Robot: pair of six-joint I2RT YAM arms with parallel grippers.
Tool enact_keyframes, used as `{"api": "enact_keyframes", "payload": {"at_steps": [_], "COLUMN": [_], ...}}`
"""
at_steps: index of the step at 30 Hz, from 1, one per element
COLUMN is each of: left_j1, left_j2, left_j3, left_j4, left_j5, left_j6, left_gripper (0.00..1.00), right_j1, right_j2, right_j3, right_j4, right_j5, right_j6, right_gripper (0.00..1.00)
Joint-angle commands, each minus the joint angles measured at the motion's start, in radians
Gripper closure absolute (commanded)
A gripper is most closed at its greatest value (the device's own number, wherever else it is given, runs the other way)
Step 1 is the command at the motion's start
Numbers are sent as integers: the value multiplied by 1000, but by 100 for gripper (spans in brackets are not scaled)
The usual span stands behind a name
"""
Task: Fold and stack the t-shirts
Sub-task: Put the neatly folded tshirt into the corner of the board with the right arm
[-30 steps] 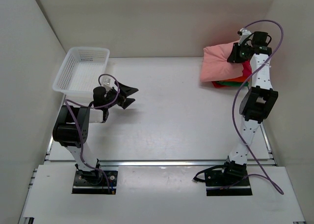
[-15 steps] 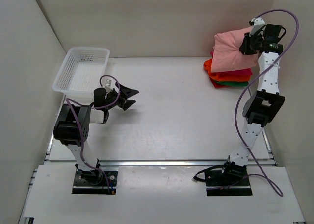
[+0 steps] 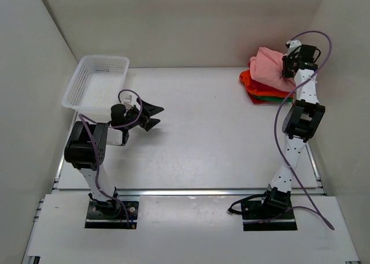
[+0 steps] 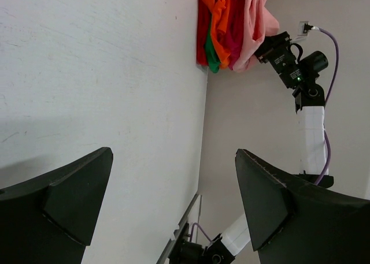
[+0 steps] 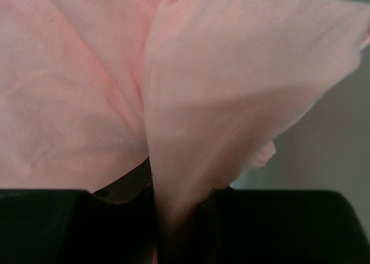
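1. Nearest to me, my two arm bases sit bolted at the near edge of the white table (image 3: pixel 208 137), the left one on the left.
2. A little farther in, my left pincer (image 3: pixel 157 116) hangs low over the left part of the table, pointing to the right. Its two black fingers (image 4: pixel 63 200) stand wide apart with nothing between them, only bare tabletop.
3. Just beyond it, the white mesh basket (image 3: pixel 78 82) stands at the far left, against the side wall.
4. Well apart from all that, in the far right corner, my right pincer (image 3: pixel 287 64) is clamped on a fold of the salmon-pink t-shirt (image 3: pixel 269 63). From my right wrist the pink cloth fills almost the whole view and runs down into the narrow gap between the fingers.
5. The pink shirt is bunched, not flat, and sits on top of the pile of folded t-shirts (image 3: pixel 263 90).
6. From the left wrist that pile shows its layers edge-on: red (image 4: pixel 201 21) against the table, then green (image 4: pixel 209 51), orange (image 4: pixel 219 15) and magenta (image 4: pixel 236 27), with the pink one outermost.
7. The pile lies close to the back wall and the right wall.
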Motion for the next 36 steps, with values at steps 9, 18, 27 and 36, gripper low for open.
{"api": "enact_keyframes", "payload": {"at_steps": [9, 18, 27, 36], "left_j1": [-18, -18, -69, 45], "left_j2": [-7, -193, -426, -541], "left_j3": [-20, -69, 268, 344], "left_j4": [92, -23, -1127, -1548], "left_j5": [19, 15, -331, -548], "left_j6": [-27, 53, 822, 1123], "left_gripper": [1, 1, 2, 2], "right_j1": [101, 192, 393, 579], "right_j2": [-111, -652, -1084, -1259], "right_j3": [-1, -397, -935, -1246], "right_j4": [187, 322, 232, 95], "right_j5": [308, 421, 475, 371], "right_j6": [-118, -17, 280, 433], "right_gripper": [1, 1, 0, 1]}}
